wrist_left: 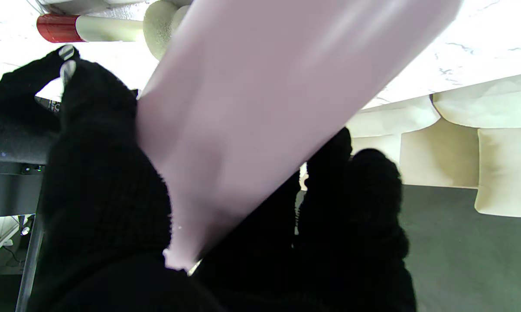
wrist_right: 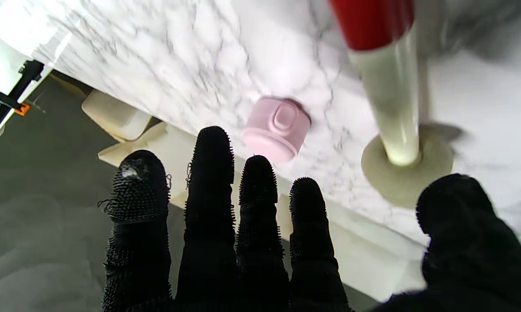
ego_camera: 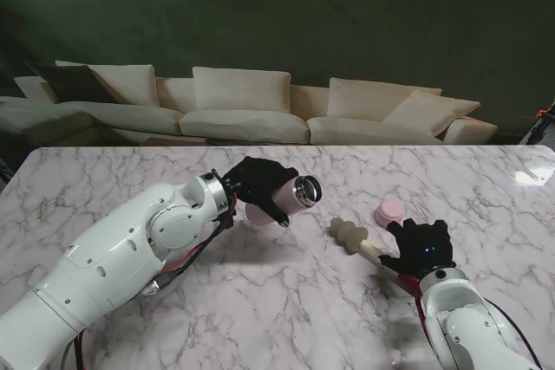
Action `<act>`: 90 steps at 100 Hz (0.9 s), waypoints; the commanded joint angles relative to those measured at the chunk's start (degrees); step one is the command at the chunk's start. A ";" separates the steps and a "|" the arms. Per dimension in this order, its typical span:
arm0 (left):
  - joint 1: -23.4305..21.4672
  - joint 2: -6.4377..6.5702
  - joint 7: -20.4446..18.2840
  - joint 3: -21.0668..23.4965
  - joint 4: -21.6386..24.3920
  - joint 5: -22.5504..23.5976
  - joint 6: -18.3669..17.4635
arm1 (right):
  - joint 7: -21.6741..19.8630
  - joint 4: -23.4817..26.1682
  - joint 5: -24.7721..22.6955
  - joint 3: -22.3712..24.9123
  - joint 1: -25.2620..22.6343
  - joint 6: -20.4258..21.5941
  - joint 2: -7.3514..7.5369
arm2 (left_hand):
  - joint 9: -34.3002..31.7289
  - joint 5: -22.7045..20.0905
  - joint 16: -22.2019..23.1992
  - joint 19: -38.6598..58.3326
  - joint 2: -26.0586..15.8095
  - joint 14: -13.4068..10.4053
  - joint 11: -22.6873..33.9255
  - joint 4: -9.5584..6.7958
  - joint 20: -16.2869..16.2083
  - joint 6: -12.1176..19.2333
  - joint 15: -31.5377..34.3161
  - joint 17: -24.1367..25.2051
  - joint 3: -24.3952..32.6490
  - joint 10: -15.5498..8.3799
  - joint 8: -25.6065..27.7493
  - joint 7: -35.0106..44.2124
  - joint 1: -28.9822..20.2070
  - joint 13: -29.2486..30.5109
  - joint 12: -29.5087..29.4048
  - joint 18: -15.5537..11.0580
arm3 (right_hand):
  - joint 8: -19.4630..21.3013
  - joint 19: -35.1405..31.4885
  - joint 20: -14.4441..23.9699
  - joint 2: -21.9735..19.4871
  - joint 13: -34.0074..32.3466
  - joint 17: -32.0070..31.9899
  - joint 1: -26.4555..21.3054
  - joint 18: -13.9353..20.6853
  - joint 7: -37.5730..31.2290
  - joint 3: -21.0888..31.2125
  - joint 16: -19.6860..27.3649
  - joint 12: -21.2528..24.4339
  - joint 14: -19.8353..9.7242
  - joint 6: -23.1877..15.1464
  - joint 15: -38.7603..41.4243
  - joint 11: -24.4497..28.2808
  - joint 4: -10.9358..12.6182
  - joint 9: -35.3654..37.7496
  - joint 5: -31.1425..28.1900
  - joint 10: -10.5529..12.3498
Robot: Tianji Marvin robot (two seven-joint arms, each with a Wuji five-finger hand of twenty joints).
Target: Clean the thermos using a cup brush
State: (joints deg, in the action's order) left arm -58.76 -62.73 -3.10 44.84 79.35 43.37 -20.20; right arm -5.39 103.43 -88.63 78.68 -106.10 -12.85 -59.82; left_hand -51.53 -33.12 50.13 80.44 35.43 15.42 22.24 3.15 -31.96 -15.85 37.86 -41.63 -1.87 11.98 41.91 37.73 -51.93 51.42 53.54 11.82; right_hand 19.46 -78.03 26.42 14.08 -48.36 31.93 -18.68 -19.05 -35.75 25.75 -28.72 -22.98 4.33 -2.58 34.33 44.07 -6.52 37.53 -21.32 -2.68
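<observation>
A white-shelled robot arm ends in the right hand [ego_camera: 422,246], gloved in black knit, nearest the stand camera on the right; its nubbed fingers [wrist_right: 208,182] stretch straight and apart in the wrist view, grasping nothing, with the thumb set off to one side. Just beside that hand lies the cup brush [ego_camera: 354,236], a pale cream handle with a red end and a ribbed, rounded sponge head, resting on the white, grey-veined marble table [ego_camera: 286,301]. A small pink thermos lid [ego_camera: 390,211], round with a raised button on top, sits on the table just beyond the hand. To the left and slightly farther off, the left hand [ego_camera: 257,183], also in a black textured glove, is clenched around the thermos [ego_camera: 290,197], a smooth pale pink cylinder held tilted off the table, its steel-rimmed open mouth turned to the right, toward the brush head. The left wrist view shows the matte pink wall filling the frame with dark fingers [wrist_left: 104,173] wrapped on either side. Beyond the table's far edge stands a long cream sofa [ego_camera: 251,110] with square cushions against a dark wall.
</observation>
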 commanded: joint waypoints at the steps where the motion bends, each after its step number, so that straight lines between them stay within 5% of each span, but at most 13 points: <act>1: 0.51 -0.10 -0.71 -0.19 0.10 -0.18 0.12 | 1.84 1.71 1.07 1.73 -0.07 1.15 0.10 | -1.88 -5.74 2.49 2.03 -21.57 -3.48 3.66 -6.25 -0.10 13.24 9.99 -0.76 22.07 -3.91 2.57 7.88 -19.68 5.31 2.00 -5.88 | 1.25 0.64 0.91 -1.49 1.42 -1.43 1.00 -1.69 0.01 -1.46 0.74 0.52 1.37 -0.53 -0.02 -0.59 1.92 -1.24 -0.11 -1.39; 16: 0.68 -0.16 -0.56 -0.33 -0.06 -0.26 0.05 | 3.46 1.70 1.18 4.23 1.77 4.02 0.19 | -1.89 -5.74 2.49 2.08 -21.57 -3.46 3.67 -6.25 -0.13 13.25 10.01 -0.77 22.07 -3.91 2.60 7.89 -19.66 5.28 2.00 -5.80 | 1.20 5.58 0.77 -1.53 6.17 -7.66 1.00 -3.53 0.87 -2.29 3.19 0.91 2.21 -0.92 -4.80 -2.15 2.03 -4.99 0.25 -1.82; 30: 0.74 -0.16 -0.55 -0.35 -0.13 -0.26 -0.07 | -0.38 0.71 0.79 5.25 5.60 8.74 0.68 | -1.87 -5.71 2.51 2.09 -21.55 -3.44 3.67 -6.25 -0.13 13.24 10.06 -0.78 22.06 -3.89 2.59 7.86 -19.64 5.33 1.99 -5.93 | 1.48 13.47 -1.09 -0.59 14.68 -14.96 3.09 -5.79 2.75 -1.91 10.24 4.17 4.34 -0.66 -16.22 -8.43 2.00 -16.78 4.59 -2.92; 43: 0.69 -0.14 -0.62 -0.31 -0.11 -0.28 -0.05 | -2.69 -2.75 3.65 4.72 10.66 13.49 1.27 | -1.92 -5.77 2.50 2.09 -21.58 -3.53 3.72 -6.27 -0.14 13.24 10.07 -0.78 22.08 -3.92 2.63 7.90 -19.67 5.34 2.01 -5.96 | 0.64 17.15 -2.37 4.77 19.13 -19.25 7.85 -5.48 6.02 2.55 13.71 5.90 4.13 1.32 -20.71 -11.30 1.09 -22.97 11.63 -2.41; 59: 0.54 -0.07 -0.74 -0.09 -0.04 -0.21 -0.12 | -1.61 -9.07 3.57 1.90 17.08 16.89 2.17 | -1.87 -5.73 2.49 2.14 -21.54 -3.49 3.70 -6.28 -0.16 13.24 10.07 -0.81 22.05 -3.82 2.64 7.90 -19.62 5.30 2.00 -5.91 | 0.67 18.30 -2.63 10.96 20.01 -19.82 10.19 -5.72 6.31 7.44 14.16 5.92 3.92 2.25 -21.28 -10.41 0.31 -26.17 12.66 -2.66; 72: 0.39 -0.01 -0.82 0.21 0.09 -0.12 -0.20 | 0.60 -15.35 3.49 -1.27 22.69 20.81 3.11 | -1.88 -5.78 2.50 2.16 -21.57 -3.48 3.72 -6.29 -0.17 13.22 10.09 -0.80 22.10 -3.87 2.64 7.90 -19.67 5.30 2.00 -5.90 | 1.52 18.35 -4.95 14.60 20.68 -17.39 7.41 6.03 3.00 8.65 15.34 5.00 2.31 8.26 -20.76 -7.39 0.33 -26.60 8.85 -4.80; 90: 0.42 -0.03 -0.81 0.17 0.02 -0.17 -0.17 | -0.78 -20.06 3.01 -6.47 28.30 21.72 3.77 | -1.83 -5.67 2.50 2.14 -21.60 -3.42 3.70 -6.28 -0.16 13.24 10.10 -0.76 22.07 -3.93 2.65 7.87 -19.65 5.27 1.98 -5.90 | 1.94 17.11 -6.90 17.33 20.30 -15.62 8.05 10.00 -0.15 11.07 15.42 4.00 1.83 11.15 -17.49 -4.54 0.33 -25.16 6.48 -6.09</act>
State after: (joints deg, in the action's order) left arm -58.63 -62.72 -3.23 45.06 79.22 43.34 -20.30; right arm -3.77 84.16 -86.64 73.81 -79.62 9.77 -56.10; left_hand -51.53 -33.12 50.13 80.44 35.43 15.42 22.24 3.15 -31.96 -15.85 37.87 -41.63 -1.87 11.98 41.91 37.73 -51.93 51.42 53.54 11.82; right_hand 20.16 -60.04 20.68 28.41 -29.64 15.89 -10.89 -9.87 -34.81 34.81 -14.28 -18.31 6.08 5.96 15.44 37.63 -5.95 12.61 -13.89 -7.09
